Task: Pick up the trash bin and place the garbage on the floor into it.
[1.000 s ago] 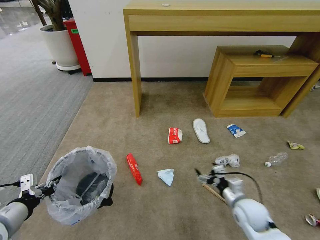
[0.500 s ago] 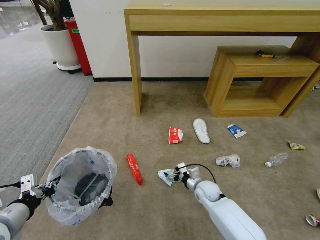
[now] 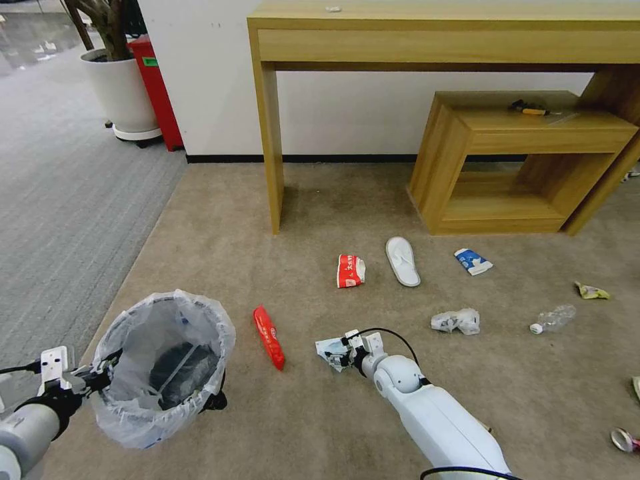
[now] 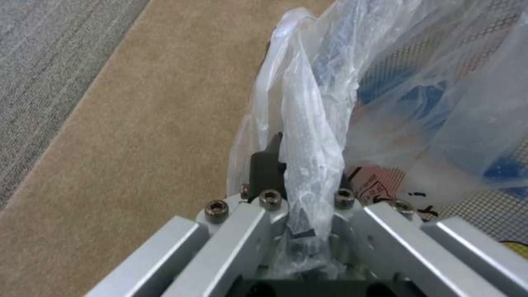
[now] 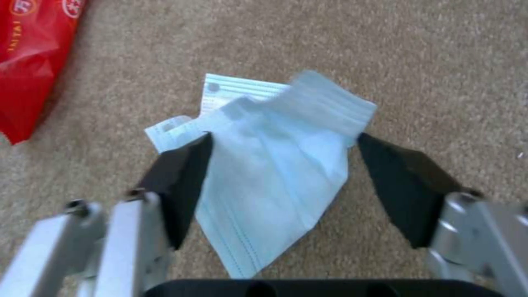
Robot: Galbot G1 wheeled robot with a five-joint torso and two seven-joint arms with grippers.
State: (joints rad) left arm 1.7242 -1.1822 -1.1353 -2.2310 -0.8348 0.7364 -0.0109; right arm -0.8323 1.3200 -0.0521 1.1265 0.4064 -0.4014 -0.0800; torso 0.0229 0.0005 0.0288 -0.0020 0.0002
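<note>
The trash bin [image 3: 163,367], black with a crinkly white bag, hangs just above the floor [image 3: 220,267] at the lower left. My left gripper [image 3: 100,377] is shut on its rim and bag [image 4: 308,123], the jaws pinched together around the plastic in the left wrist view. A light blue mask [image 3: 329,348] lies on the beige carpet. Down over it is my right gripper [image 3: 338,353], open. In the right wrist view the mask [image 5: 275,165] lies between the two black fingers [image 5: 179,181], which stand at its edges.
Other garbage lies around: a red wrapper [image 3: 269,337], a red-white cup [image 3: 350,270], a white slipper [image 3: 403,261], a blue-white carton [image 3: 473,261], crumpled paper [image 3: 455,321], a clear bottle [image 3: 552,319], a yellow wrapper [image 3: 591,291]. A wooden desk [image 3: 267,133] and a low shelf [image 3: 520,160] stand behind.
My right arm has swung left from beside the crumpled paper to the blue mask and settled down over it. The left gripper and the bin have barely moved.
</note>
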